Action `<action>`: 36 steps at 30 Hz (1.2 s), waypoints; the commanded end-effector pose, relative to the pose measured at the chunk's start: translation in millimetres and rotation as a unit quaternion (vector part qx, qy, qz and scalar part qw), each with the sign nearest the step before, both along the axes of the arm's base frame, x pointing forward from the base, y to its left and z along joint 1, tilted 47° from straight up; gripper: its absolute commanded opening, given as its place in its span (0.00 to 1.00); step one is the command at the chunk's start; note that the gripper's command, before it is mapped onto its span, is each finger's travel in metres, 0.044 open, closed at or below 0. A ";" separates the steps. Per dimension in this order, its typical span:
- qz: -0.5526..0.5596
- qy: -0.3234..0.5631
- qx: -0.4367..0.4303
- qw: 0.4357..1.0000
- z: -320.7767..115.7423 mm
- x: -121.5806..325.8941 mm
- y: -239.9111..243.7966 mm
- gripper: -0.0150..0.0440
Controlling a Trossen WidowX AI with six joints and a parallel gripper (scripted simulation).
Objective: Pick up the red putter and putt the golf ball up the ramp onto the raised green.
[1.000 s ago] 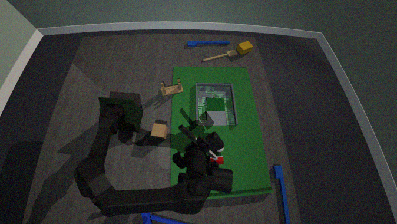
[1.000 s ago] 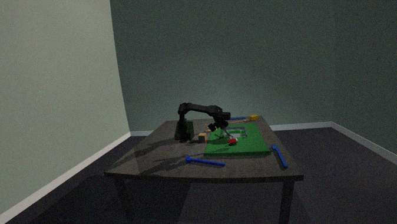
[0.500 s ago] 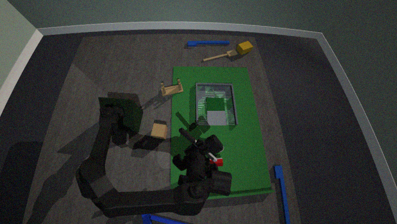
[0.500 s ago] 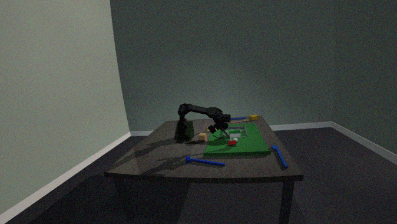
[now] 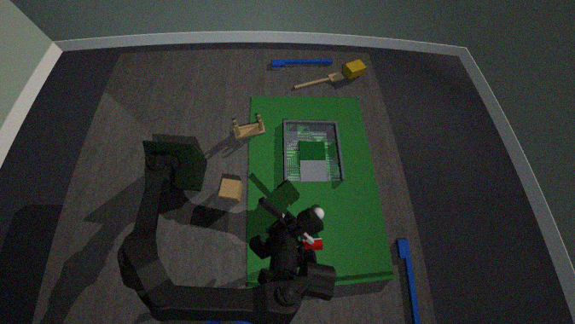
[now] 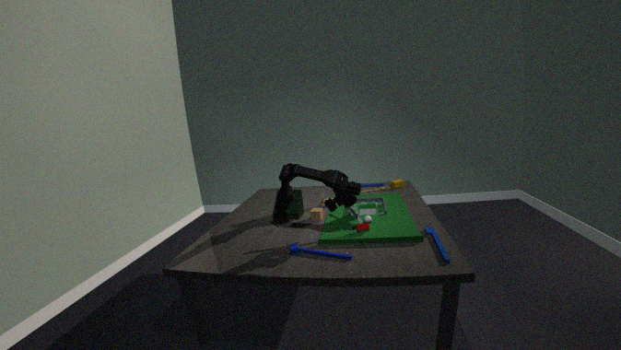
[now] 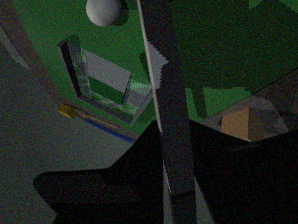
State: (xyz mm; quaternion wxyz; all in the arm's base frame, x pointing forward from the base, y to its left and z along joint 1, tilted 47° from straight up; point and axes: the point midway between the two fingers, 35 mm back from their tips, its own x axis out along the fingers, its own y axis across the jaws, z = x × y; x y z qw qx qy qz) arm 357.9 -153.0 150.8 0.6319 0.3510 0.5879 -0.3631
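While the gripper (image 5: pixel 308 237) is clamped on the shaft of the red putter (image 5: pixel 313 244), the putter's red head sits low over the green mat (image 5: pixel 363 222), just at 6 o'clock of the white golf ball (image 5: pixel 318 212) in the top view; whether head and ball touch cannot be told, since the black wrist hides part of the gap. From the exterior view the red putter head (image 6: pixel 363 227) lies on the mat just in front of the golf ball (image 6: pixel 368 218), with the grey shaft rising back toward the gripper (image 6: pixel 346 203). In the wrist view the dark shaft (image 7: pixel 166 96) runs up the middle of the picture between the jaws, and the ball (image 7: pixel 104 8) shows at about 11 o'clock of it on the green. At 12 o'clock of the ball in the top view stands the grey-walled ramp structure (image 5: pixel 312 150) with the raised green (image 5: pixel 312 150) inside it and a grey ramp face (image 5: pixel 315 170) on its near side. Off the mat, a tan block (image 5: pixel 230 188) lies at 9 o'clock of the ball, a small wooden stand (image 5: pixel 247 127) at 10 o'clock, a yellow-headed mallet (image 5: pixel 337 74) and a blue bar (image 5: pixel 301 62) at 12 o'clock, and another blue putter-like tool (image 5: pixel 409 277) at 4 o'clock near the table edge. A third blue tool (image 6: pixel 320 251) lies on the table (image 6: pixel 258 249) in front of the mat in the exterior view.
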 end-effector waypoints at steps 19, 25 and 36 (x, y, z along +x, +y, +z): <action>0.004 -0.003 0.004 1.000 -58.7 17.1 55.6 0.25; 0.007 -0.005 0.007 1.000 -108.8 12.4 106.6 0.25; 0.007 -0.005 0.008 1.000 -101.0 19.3 146.3 0.25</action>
